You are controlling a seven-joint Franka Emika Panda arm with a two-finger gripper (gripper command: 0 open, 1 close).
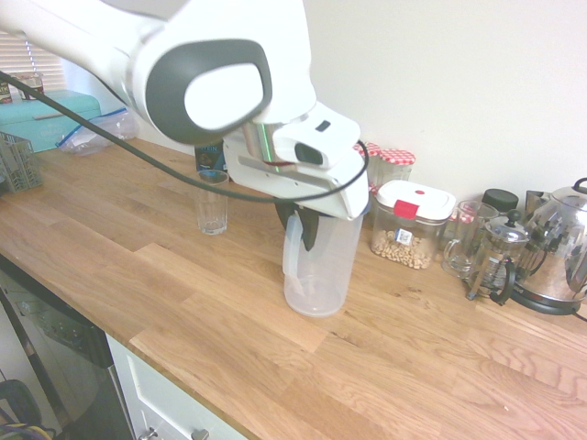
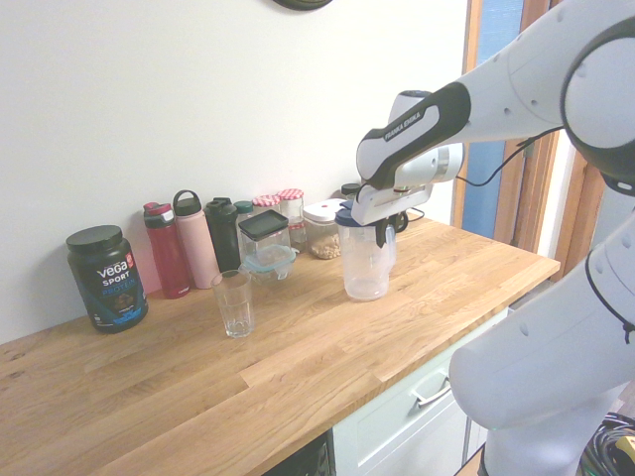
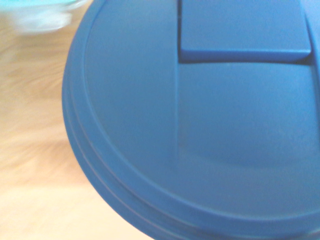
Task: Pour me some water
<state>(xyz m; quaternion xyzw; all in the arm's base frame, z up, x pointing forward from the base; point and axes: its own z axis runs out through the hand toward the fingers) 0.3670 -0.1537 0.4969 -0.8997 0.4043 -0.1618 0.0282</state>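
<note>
- First exterior view: claw (image 1: 300, 227) is together, clamped on the handle of the clear pitcher (image 1: 322, 270), at the handle's upper part
- Pitcher stands upright on the wooden counter (image 1: 202, 302), directly below the arm's hand
- Drinking glass (image 1: 212, 206) stands upright near the claw, on the picture's left of it, apart from the pitcher
- Clear container of nuts (image 1: 406, 240), with white lid and red tab, sits just beside the pitcher, on the far side from the claw
- Glass mug (image 1: 466, 240), French press (image 1: 500, 252) and metal kettle (image 1: 553, 243) stand farther from the claw, beyond the container
- Teal box (image 1: 50, 119) is well apart from the claw, at the far end of the counter

- Second exterior view: claw is at the handle, below the pitcher's blue lid
- Drinking glass stands between the claw and the black tub marked Vega Sport (image 2: 107, 281)
- Red bottle (image 2: 167, 252), pink bottle (image 2: 196, 243) and black tumbler (image 2: 224, 236) line the wall behind the glass, well apart from the claw

- Wrist view: blue lid (image 3: 135, 110) lies close under the claw, seated position on the pitcher confirmed by the second exterior view
</note>
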